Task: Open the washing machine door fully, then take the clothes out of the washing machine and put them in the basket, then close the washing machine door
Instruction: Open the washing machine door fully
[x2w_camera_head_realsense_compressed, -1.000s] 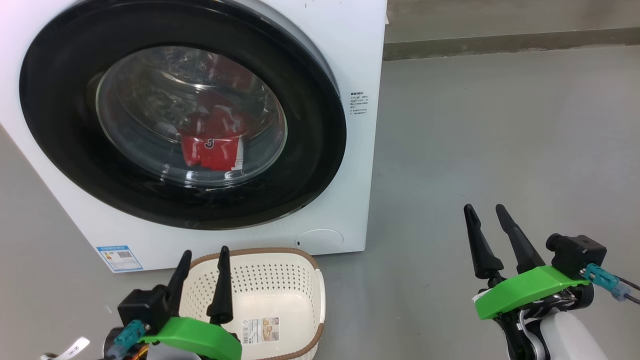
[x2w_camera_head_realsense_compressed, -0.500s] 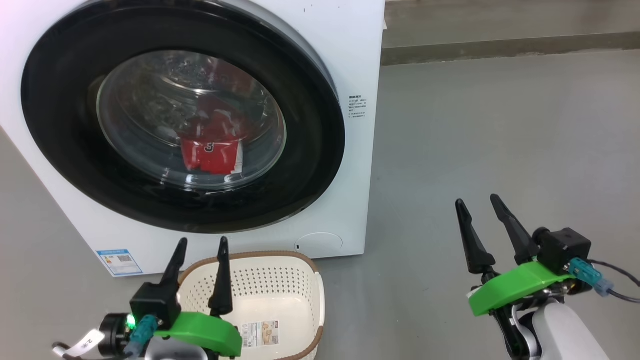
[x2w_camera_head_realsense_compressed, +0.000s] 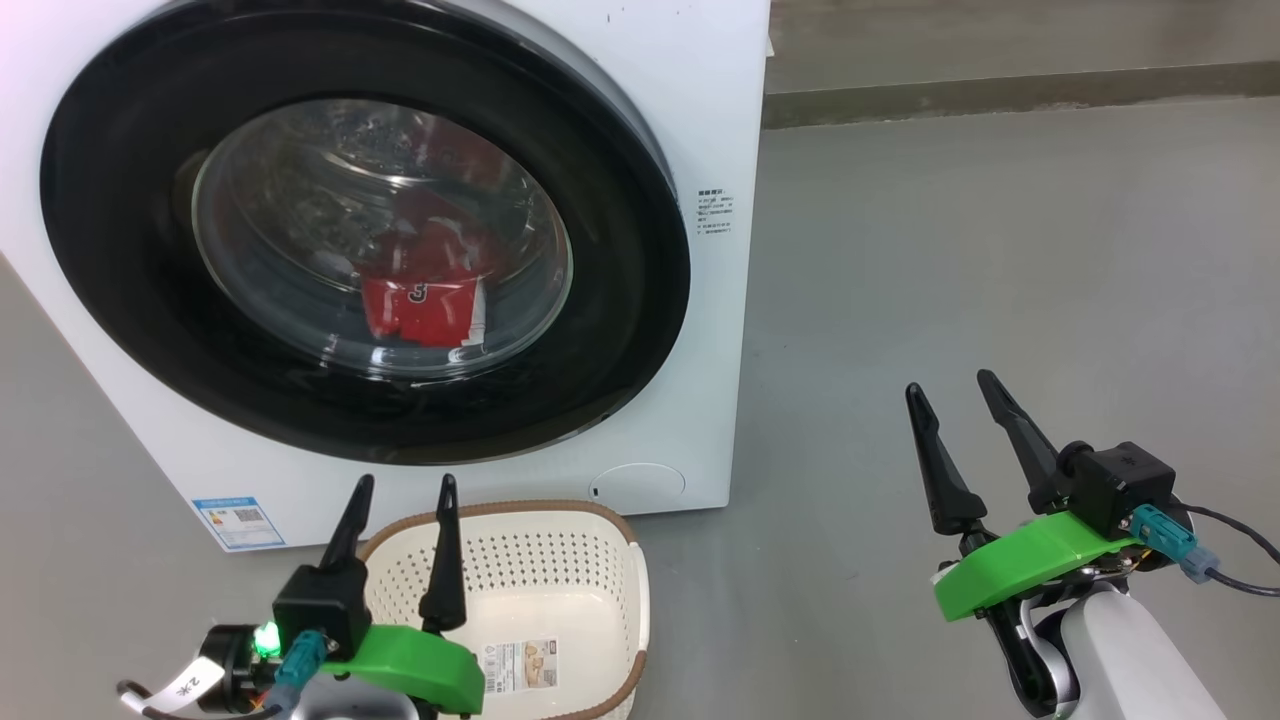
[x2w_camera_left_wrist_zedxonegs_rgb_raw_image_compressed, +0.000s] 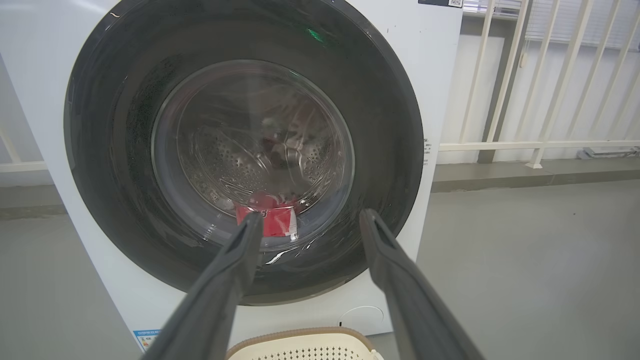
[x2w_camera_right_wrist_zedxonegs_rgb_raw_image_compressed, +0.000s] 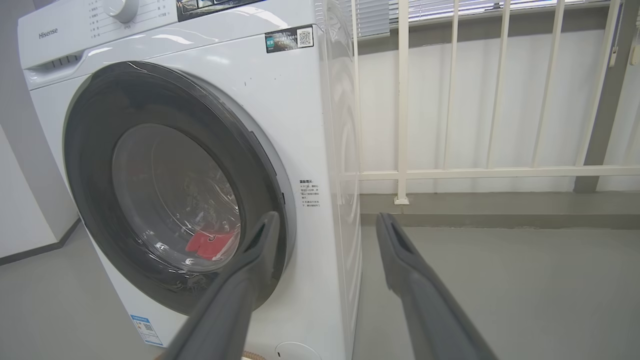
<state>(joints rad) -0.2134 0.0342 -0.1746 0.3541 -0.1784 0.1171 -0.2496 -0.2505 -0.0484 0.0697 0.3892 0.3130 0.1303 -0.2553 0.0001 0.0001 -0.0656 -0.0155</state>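
The white washing machine (x2w_camera_head_realsense_compressed: 700, 120) stands ahead on the left, its round black-rimmed door (x2w_camera_head_realsense_compressed: 620, 300) shut against the front. Red clothes (x2w_camera_head_realsense_compressed: 420, 300) with a number 3 lie in the drum behind the glass, also seen as red clothes (x2w_camera_left_wrist_zedxonegs_rgb_raw_image_compressed: 272, 220) and red clothes (x2w_camera_right_wrist_zedxonegs_rgb_raw_image_compressed: 210, 243). The cream basket (x2w_camera_head_realsense_compressed: 540, 520) sits on the floor below the door. My left gripper (x2w_camera_head_realsense_compressed: 402, 485) hovers open over the basket's near left side, empty. My right gripper (x2w_camera_head_realsense_compressed: 950, 388) stands open and empty over bare floor, right of the machine. Open left gripper (x2w_camera_left_wrist_zedxonegs_rgb_raw_image_compressed: 310, 220) points at the door's lower glass.
Grey floor (x2w_camera_head_realsense_compressed: 1000, 250) stretches to the right of the machine. A white railing (x2w_camera_right_wrist_zedxonegs_rgb_raw_image_compressed: 480, 172) and low kerb run behind it. A blue label (x2w_camera_head_realsense_compressed: 238, 520) and a round cap (x2w_camera_head_realsense_compressed: 638, 482) sit low on the machine front.
My right gripper has crept up and slightly left toward the machine. My left gripper shifted a little right over the basket. Both stayed open.
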